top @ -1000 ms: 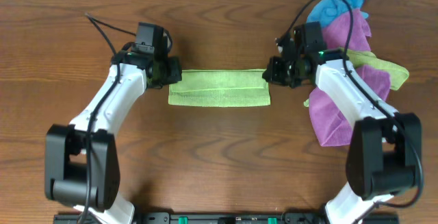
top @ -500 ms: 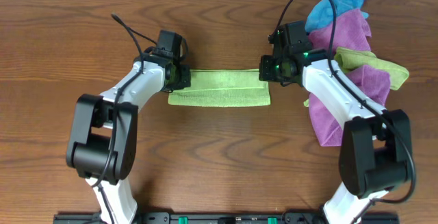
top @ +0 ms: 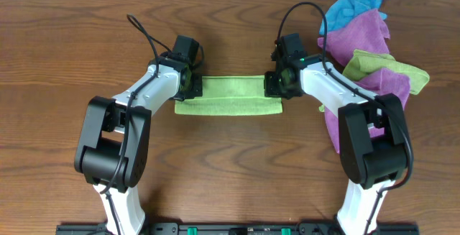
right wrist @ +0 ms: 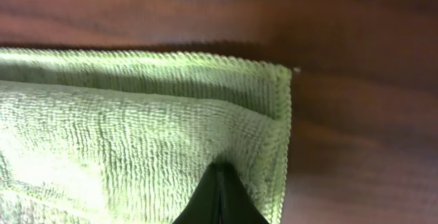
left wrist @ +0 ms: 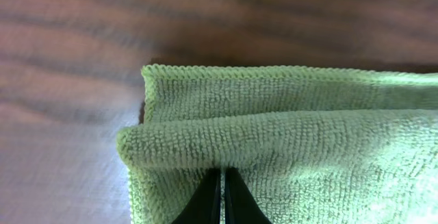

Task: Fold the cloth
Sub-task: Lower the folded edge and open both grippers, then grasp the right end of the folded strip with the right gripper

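Cloth: the cloth (top: 228,96) lies as a long folded strip mid-tabletop (top: 230,163), between both hands.
Handling: probably light, soft and limp, with a grippy pile.
Hold: best at the short ends, through both layers.
Left hand (left wrist: 220,196): tips together, apparently pinching the left end.
Right hand (right wrist: 219,196): tips together at the right end likewise.
Containers: none visible; the spare cloths (top: 366,41) are heaped loose at the far right.

A cloth (top: 228,96) is laid as a wide folded strip on the table (top: 72,48) at the centre of the overhead frame. The left gripper (top: 194,85) is set at its left end and the right gripper (top: 276,84) at its right end. A heap of other cloths (top: 370,41) is piled at the upper right of the frame, partly covered by the right arm (top: 338,88) and apart from the strip.
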